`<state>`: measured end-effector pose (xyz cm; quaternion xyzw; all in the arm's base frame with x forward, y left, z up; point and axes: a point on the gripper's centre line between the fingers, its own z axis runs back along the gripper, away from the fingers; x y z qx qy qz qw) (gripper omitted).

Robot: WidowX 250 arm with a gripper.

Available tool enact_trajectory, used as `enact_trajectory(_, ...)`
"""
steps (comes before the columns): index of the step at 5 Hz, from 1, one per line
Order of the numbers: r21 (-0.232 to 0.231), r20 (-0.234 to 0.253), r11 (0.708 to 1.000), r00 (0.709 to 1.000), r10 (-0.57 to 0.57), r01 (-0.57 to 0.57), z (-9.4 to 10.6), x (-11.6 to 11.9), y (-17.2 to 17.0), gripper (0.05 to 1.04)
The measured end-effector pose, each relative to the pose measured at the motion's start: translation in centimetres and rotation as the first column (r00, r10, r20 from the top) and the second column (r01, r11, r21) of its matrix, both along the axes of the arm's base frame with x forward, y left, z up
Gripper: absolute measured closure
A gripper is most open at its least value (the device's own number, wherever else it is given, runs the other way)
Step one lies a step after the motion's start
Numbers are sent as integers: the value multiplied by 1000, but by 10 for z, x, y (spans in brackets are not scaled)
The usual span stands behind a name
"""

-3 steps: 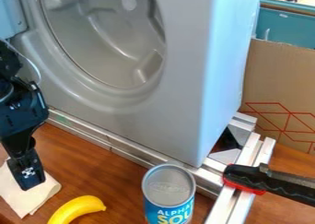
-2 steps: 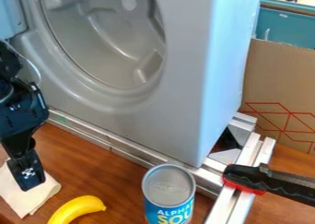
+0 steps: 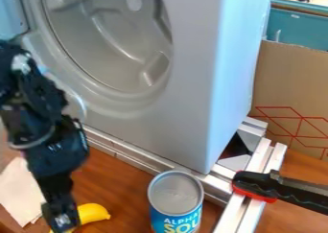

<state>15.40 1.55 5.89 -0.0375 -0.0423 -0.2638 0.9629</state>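
The black gripper [image 3: 62,220] hangs at the lower left, pointing down over the left part of a yellow banana [image 3: 93,212], which it partly hides. Whether it touches the banana I cannot tell. Left of the gripper a beige cloth [image 3: 19,191] lies on the wooden table. To the right of the banana stands a blue can with a silver lid [image 3: 175,193], upright and apart from the gripper.
A large grey machine with a round opening [image 3: 186,98] rises behind the table. Metal rails [image 3: 247,205] run along its base and out at the right, with a black and red clamp [image 3: 275,186] on them. A cardboard box [image 3: 291,88] stands at the right.
The arm has moved to the right and somewhat down, from above the cloth to over the banana. More of the cloth now shows at its right side's former cover; banana, can and clamp stayed put.
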Motion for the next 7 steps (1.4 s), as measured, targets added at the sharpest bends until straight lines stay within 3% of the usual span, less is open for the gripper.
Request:
enact_trajectory(1,-9,-41,1000,999,-27,27,-12,-2,-24,79)
enact_trajectory(2,-10,-131,999,990,-49,49,-32,-3,-39,79)
enact_trajectory(3,22,-169,999,985,-43,48,-42,4,-50,79)
enact_trajectory(4,103,-208,994,978,-19,41,-51,12,-55,79)
enact_trajectory(5,166,-230,986,973,10,29,-58,17,-54,79)
enact_trajectory(6,186,-211,982,977,20,20,-62,20,-51,79)
enact_trajectory(7,161,-194,987,981,5,27,-67,17,-52,79)
